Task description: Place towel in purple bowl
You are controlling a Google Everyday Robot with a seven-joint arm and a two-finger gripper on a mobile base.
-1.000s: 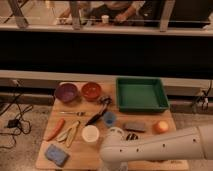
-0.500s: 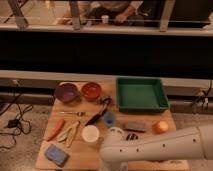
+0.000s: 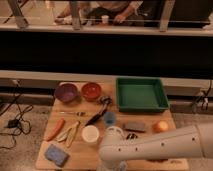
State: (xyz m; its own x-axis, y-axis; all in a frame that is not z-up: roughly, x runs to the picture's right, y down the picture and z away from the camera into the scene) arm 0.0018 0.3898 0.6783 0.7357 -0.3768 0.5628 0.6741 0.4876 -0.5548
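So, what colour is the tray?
The tray is green, camera view; tool out of view below the white arm.

Lab-like test space: prop-strewn wooden table, glass railing, loose floor cables; gripper out of view

The purple bowl sat at the bench's back-left corner, beside the red bowl. The pale towel lay near the front edge, just right of the white cup, partly under the arm. The gripper was out of sight beyond the arm's end at the front edge.
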